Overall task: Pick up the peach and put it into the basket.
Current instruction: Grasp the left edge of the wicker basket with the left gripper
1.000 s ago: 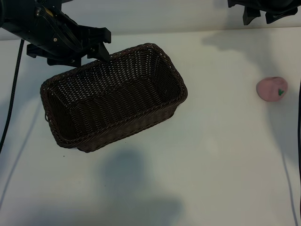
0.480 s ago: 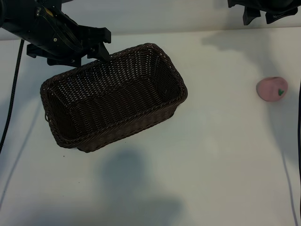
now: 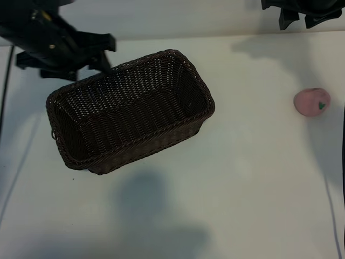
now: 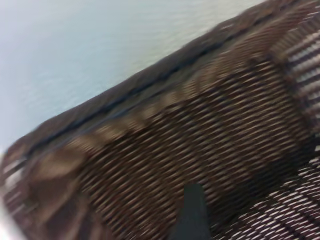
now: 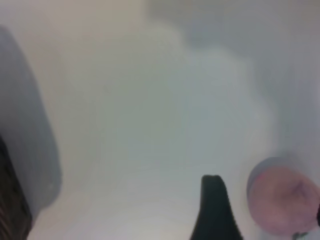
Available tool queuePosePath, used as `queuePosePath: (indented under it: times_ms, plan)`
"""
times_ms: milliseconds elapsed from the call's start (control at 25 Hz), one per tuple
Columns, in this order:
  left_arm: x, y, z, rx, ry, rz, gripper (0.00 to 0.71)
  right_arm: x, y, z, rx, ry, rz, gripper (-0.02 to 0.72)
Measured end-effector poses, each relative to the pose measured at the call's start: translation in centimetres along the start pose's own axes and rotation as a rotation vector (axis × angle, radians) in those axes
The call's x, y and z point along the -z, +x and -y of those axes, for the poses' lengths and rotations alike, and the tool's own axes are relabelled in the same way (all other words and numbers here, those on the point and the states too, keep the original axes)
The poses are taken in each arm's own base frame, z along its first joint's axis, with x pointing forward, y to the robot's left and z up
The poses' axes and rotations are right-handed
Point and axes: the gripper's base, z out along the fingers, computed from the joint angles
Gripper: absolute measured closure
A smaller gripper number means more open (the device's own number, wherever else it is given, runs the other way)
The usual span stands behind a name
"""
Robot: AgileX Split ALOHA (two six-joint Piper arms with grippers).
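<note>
The left gripper (image 3: 102, 54), jaws wide and empty, has edged leftward off the far rim of the woven wicker basket (image 3: 129, 110), whose long axis runs diagonally on the white table (image 3: 242, 178), while the matte round peach (image 3: 311, 102) lies well right, below the open, empty right gripper (image 3: 299, 19).

On my exterior view the left gripper (image 3: 102, 51) is matte black throughout, blocky, with squared finger housings and a small yellow marking on the body behind them. Relative to the basket (image 3: 129, 110), the right gripper (image 3: 294, 16) sits far off and shows only black angular housing. I see one tapered black fingertip (image 5: 214, 207) on each wrist view.
</note>
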Motion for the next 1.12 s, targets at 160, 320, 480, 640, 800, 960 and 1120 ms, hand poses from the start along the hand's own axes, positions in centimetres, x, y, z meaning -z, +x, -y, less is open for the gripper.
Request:
queuePosePath:
  times_ms: [160, 320, 480, 640, 800, 960, 1120]
  plan:
    - [0.8, 2.3, -1.8, 0.071, -0.128, -0.024, 0.121, 0.0, 0.2, 0.0, 0.002, 0.003, -0.017, 0.221]
    - [0.0, 5.0, -3.4, 0.15, -0.219, -0.056, 0.121, 0.0, 0.2, 0.0, 0.015, 0.004, -0.025, 0.221]
    - [-1.6, 6.2, -4.0, 0.195, -0.23, -0.067, 0.121, 0.0, 0.3, 0.1, 0.023, 0.005, -0.033, 0.221]
    - [-3.1, 6.1, -4.1, 0.217, -0.22, -0.066, 0.121, 0.0, 0.3, 0.1, 0.03, 0.006, -0.036, 0.221]
    - [-4.9, 6.4, -4.3, 0.233, -0.229, -0.093, 0.121, 0.0, 0.3, 0.1, 0.041, 0.006, -0.036, 0.221]
    - [-6.8, 6.8, -4.5, 0.249, -0.241, -0.143, 0.121, 0.0, 0.3, 0.0, 0.042, -0.004, -0.038, 0.221]
    - [-8.3, 7.2, -4.8, 0.253, -0.258, -0.185, 0.121, 0.0, 0.4, 0.0, 0.044, -0.004, -0.039, 0.221]
